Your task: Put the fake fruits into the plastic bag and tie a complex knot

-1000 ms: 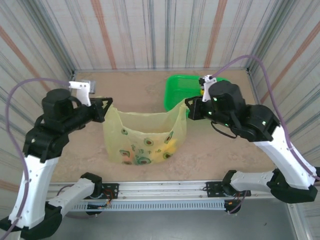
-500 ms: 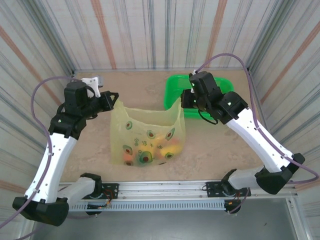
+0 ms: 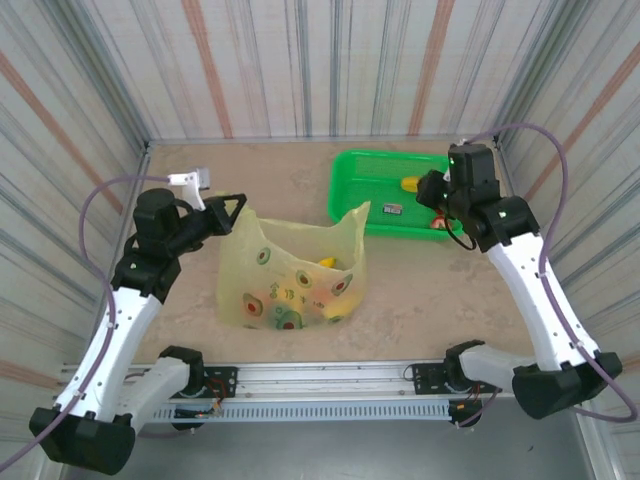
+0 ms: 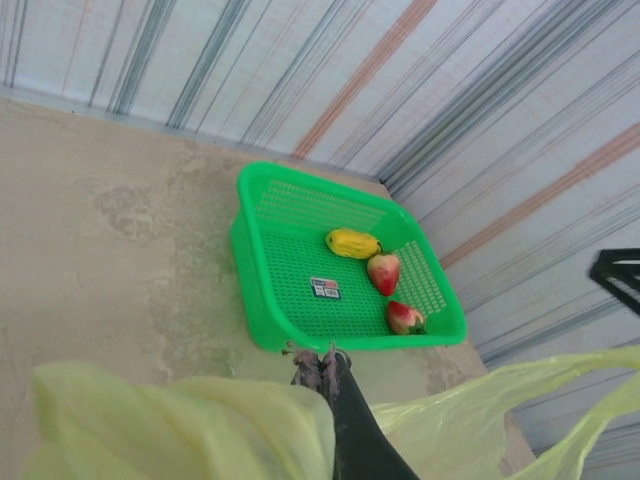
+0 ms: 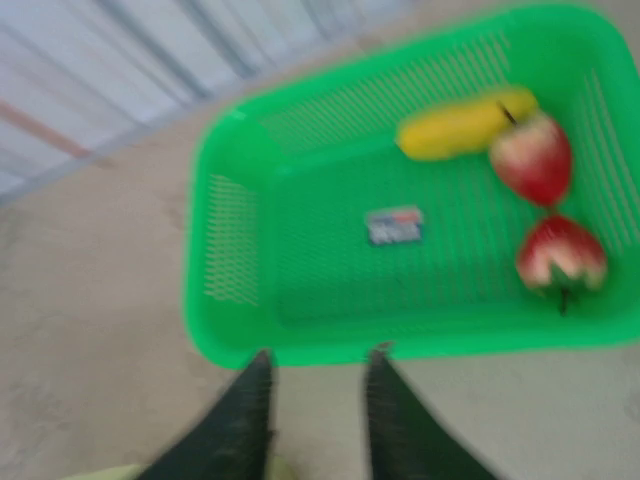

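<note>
My left gripper (image 3: pixel 232 208) is clamped on the left handle of the plastic bag (image 3: pixel 290 270). My left wrist view shows the jaws pinched together in the film. From above, fake fruits (image 3: pixel 325 265) lie inside the bag. My right gripper (image 5: pixel 315 360) hovers with fingers parted and empty by the green basket (image 5: pixel 300 200) at far right, which holds a banana (image 5: pixel 455 128) and two red fruits (image 5: pixel 530 158).

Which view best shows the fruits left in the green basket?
Left wrist: the yellow fruit and two red fruits lie sharp and unobstructed in the basket. Right wrist shows them blurred; from the top, the right arm partly covers them.
</note>
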Controlling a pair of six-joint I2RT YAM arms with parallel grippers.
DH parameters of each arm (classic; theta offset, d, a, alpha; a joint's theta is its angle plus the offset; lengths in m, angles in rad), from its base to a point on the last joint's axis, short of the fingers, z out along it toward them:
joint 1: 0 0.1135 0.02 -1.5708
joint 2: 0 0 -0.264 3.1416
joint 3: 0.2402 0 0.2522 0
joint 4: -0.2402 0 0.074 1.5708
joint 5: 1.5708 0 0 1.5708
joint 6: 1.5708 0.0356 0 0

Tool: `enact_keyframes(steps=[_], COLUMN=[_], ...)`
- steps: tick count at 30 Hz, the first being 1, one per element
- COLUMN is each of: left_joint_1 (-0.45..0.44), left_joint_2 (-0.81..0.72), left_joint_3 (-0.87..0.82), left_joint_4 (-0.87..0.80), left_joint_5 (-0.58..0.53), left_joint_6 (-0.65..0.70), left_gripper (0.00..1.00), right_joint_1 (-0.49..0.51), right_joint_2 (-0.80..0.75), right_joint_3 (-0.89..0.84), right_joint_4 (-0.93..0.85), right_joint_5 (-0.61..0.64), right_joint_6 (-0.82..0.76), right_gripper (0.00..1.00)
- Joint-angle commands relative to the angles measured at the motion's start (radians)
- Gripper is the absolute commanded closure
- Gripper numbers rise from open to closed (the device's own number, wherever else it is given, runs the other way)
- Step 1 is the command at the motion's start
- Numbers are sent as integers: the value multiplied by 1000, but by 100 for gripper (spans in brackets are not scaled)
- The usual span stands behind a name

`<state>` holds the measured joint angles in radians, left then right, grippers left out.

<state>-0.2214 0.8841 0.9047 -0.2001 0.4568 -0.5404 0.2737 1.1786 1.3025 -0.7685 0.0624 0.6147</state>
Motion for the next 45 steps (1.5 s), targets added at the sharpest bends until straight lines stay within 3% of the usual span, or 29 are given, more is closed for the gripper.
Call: enact_keyframes(steps=[1, 7, 10, 18, 22, 25, 30, 34, 38, 42, 45], left_joint_1=[4, -11, -13, -19, -19, -19, -19, -18, -39, -89, -119], left_joint_2=[-20, -24, -21, -3, 6, 12, 30, 36, 31, 7, -6], left_joint_3=[-2, 5, 4, 0, 2, 0, -11, -28, -26, 4, 19], left_joint_4=[82, 50, 50, 51, 55, 63, 98, 158, 187, 131, 82], left_joint_5=[50, 35, 38, 49, 56, 66, 104, 161, 192, 161, 122], left_joint_6=[-13, 0, -2, 4, 10, 10, -5, -21, -14, 53, 90], left_gripper=[100, 100, 100, 100, 100, 100, 100, 100, 99, 88, 68], right_joint_1=[-42, -42, -49, -116, -133, -98, -40, 39, 151, 188, 255], right_joint_2=[67, 220, 356, 781, 894, 841, 592, 319, 169, 69, 34], right_joint_3=[-146, -288, -256, 193, 369, 351, 180, 78, 120, 121, 126], right_joint_4=[-3, 127, 196, 222, 180, 192, 251, 288, 231, 252, 278], right_joint_5=[-104, -118, -106, -53, -79, -108, -110, -60, 19, -132, -235], right_joint_6=[63, 71, 71, -26, -56, -98, -156, -252, -301, -241, -212], right_gripper=[85, 85, 83, 73, 66, 60, 50, 50, 50, 51, 50])
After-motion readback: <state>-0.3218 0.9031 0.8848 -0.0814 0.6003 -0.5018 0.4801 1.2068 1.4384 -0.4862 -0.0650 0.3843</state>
